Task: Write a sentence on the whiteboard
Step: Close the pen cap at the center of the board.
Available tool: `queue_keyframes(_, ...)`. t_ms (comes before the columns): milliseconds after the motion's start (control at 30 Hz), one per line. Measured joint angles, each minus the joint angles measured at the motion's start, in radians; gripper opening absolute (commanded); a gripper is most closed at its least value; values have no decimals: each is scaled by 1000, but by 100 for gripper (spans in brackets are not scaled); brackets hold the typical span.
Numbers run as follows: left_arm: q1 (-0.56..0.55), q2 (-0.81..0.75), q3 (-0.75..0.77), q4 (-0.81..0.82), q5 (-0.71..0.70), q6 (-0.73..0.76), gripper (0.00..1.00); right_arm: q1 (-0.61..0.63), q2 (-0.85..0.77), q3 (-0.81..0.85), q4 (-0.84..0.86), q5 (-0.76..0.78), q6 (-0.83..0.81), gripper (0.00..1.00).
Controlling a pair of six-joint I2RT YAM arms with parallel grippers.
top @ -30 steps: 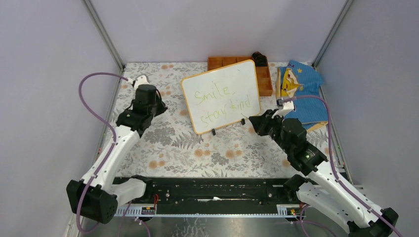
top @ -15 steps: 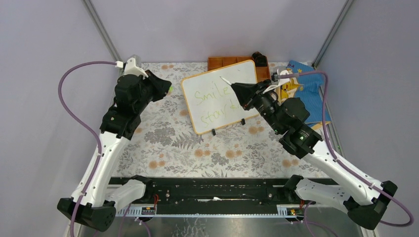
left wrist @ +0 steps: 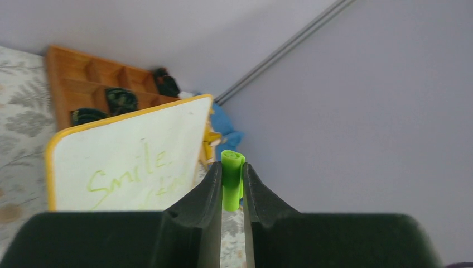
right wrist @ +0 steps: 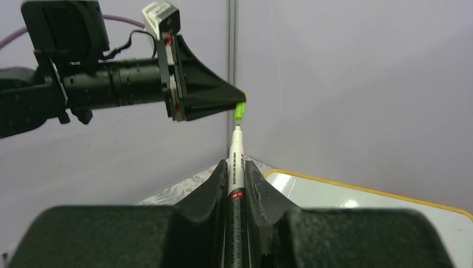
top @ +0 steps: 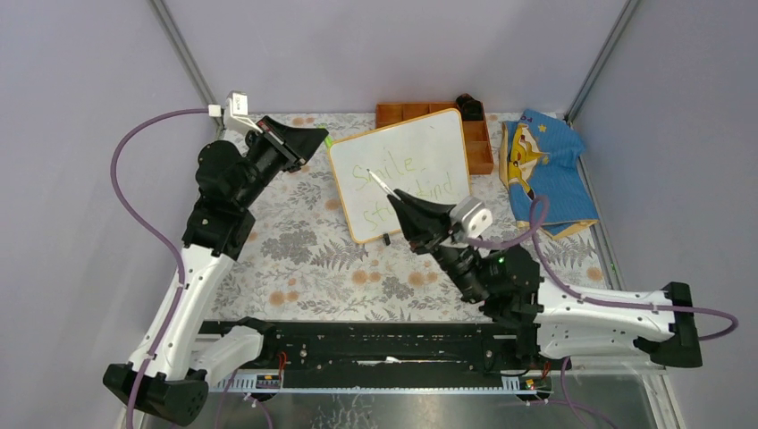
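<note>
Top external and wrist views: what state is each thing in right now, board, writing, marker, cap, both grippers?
whiteboard, propped up, written on
sentence, two yellow-green lines, lower one partly hidden by the right gripper
marker, uncapped, tip aimed at the cap
cap, off the marker
left gripper, shut on the cap
right gripper, shut on the marker

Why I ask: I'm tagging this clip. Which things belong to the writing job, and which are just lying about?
Job: whiteboard; sentence on it; marker, in right claw; green cap, in left claw.
Lying about: orange tray with dark items in it; blue cloth.
</note>
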Motion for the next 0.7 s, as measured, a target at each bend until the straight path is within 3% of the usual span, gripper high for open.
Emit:
queue_keyframes(267, 0, -25, -109, 233, 80, -200, 0, 41, 87, -127, 284, 35, -169, 0)
queue_keyframes(700, -1, -57, -243, 499, 129, -433, 0, 51, 317, -132, 648, 37, -400, 0)
